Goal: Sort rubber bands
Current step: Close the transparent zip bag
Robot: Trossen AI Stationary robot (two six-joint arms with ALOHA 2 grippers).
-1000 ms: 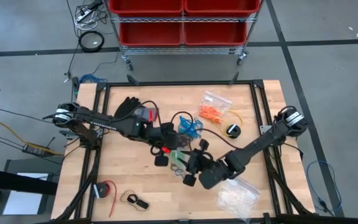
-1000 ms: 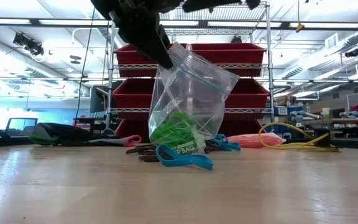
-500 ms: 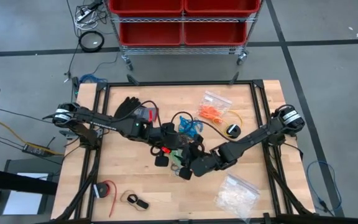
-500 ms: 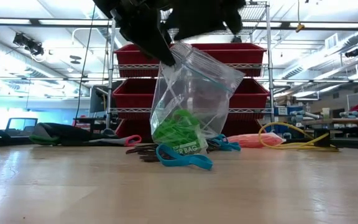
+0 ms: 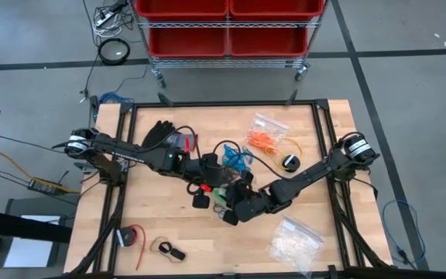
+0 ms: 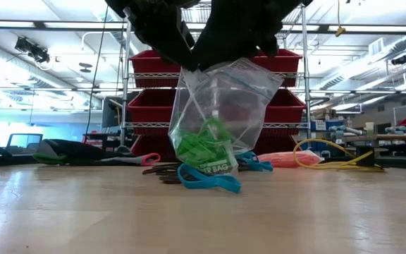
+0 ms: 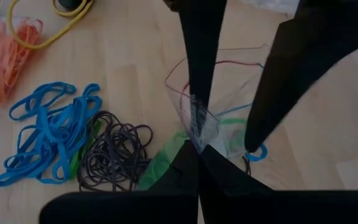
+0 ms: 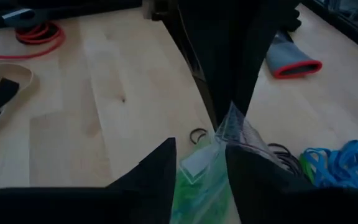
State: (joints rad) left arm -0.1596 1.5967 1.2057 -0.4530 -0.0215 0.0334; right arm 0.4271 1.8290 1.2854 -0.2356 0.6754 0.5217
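Here: left gripper [image 6: 178, 53] reaching in from table's left edge to mid-table, fingers clamped on top edge of clear bag [image 6: 217, 116] holding green rubber bands [image 6: 201, 144]. Right gripper [image 5: 237, 203] stretched in low from right edge, at bag mouth, fingers apart astride bag rim. Blue rubber bands [image 7: 45, 134], black rubber bands [image 7: 114, 155] loose on table [image 5: 161, 225] beside bag.

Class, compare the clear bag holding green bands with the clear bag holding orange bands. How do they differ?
The green-band bag hangs upright, pinched at its top by the left hand, with the right hand at its mouth. The orange-band bag lies flat, untouched, farther back on the table. Both are clear and hold one colour.
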